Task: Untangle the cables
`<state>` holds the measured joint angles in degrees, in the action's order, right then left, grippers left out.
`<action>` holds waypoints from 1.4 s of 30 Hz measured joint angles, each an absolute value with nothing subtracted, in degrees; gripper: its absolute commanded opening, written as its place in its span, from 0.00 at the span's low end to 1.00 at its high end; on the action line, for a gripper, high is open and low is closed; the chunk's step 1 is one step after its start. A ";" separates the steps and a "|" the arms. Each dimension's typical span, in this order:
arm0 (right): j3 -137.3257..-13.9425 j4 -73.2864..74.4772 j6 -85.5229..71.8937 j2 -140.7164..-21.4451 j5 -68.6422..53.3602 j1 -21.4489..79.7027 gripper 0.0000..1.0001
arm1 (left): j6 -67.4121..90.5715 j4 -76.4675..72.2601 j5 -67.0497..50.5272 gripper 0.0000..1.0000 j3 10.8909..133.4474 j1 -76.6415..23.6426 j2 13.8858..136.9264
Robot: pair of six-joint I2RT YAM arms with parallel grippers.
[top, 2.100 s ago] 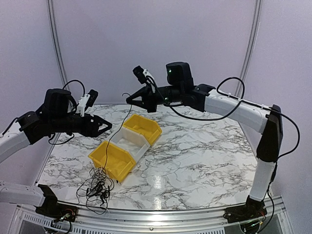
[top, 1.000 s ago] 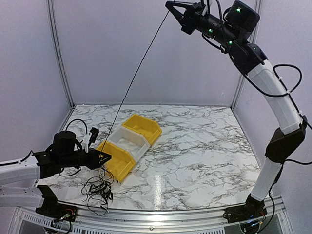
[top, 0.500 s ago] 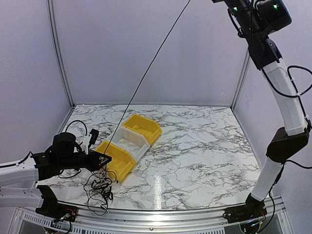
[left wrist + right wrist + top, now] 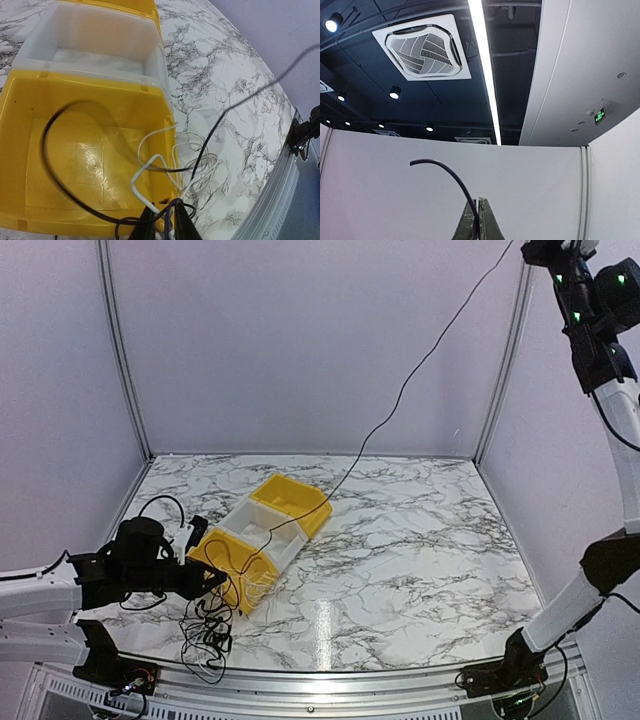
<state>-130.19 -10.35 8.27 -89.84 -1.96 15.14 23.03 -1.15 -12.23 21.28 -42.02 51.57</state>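
Observation:
The cables (image 4: 205, 638) lie as a loose tangle of thin black cords at the table's front left. In the left wrist view, white loops (image 4: 196, 161) hang over the corner of the near yellow bin (image 4: 90, 150). My left gripper (image 4: 164, 226) is low at that corner, its fingers pinched on a dark and a white strand. My right gripper (image 4: 478, 222) is raised high at the top right, shut on one black cable (image 4: 400, 392). This cable sags down to the bins, and its free end (image 4: 427, 164) curls above the fingers.
Three bins stand in a diagonal row: the near yellow bin (image 4: 238, 565), a white bin (image 4: 268, 523) and a far yellow bin (image 4: 292, 498). The table's metal front edge (image 4: 330, 680) runs close in front of the tangle. Booth walls enclose the marble top.
The right arm has swung further right at the top. The black cable, taut before, now hangs slack across the bins. The left gripper has narrowed onto strands at the yellow bin's corner.

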 measured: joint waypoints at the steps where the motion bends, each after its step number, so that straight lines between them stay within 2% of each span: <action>1: -126.61 -10.37 7.81 -87.74 -1.96 14.17 0.00 | 23.14 -0.62 -12.10 0.10 21.32 -42.02 51.40; 6: -108.14 -10.02 6.85 -79.02 -1.06 9.82 0.00 | 23.44 2.50 -11.44 0.06 23.20 -42.13 49.17; 13: -86.54 -8.27 6.52 -73.89 1.91 -0.08 0.00 | 23.16 7.77 -11.03 0.05 31.46 -42.44 47.07; 22: -60.42 -6.79 18.44 -71.42 0.51 -4.80 0.00 | 21.56 14.74 -10.66 0.01 46.06 -43.44 47.55; 26: -56.38 -6.33 22.31 -72.97 2.02 -6.15 0.00 | 21.69 16.58 -11.94 0.00 50.98 -45.56 48.90; 33: -59.16 -7.07 23.94 -83.20 7.40 -13.69 0.00 | 23.16 20.23 -15.18 0.00 57.41 -52.49 52.60; 37: -59.53 -6.90 24.77 -85.97 7.70 -14.87 0.00 | 25.87 22.17 -16.03 0.00 53.06 -56.93 51.57; 42: -60.20 -4.10 24.97 -85.49 -0.84 -14.17 0.00 | 29.08 26.81 -12.93 0.00 44.62 -57.39 48.93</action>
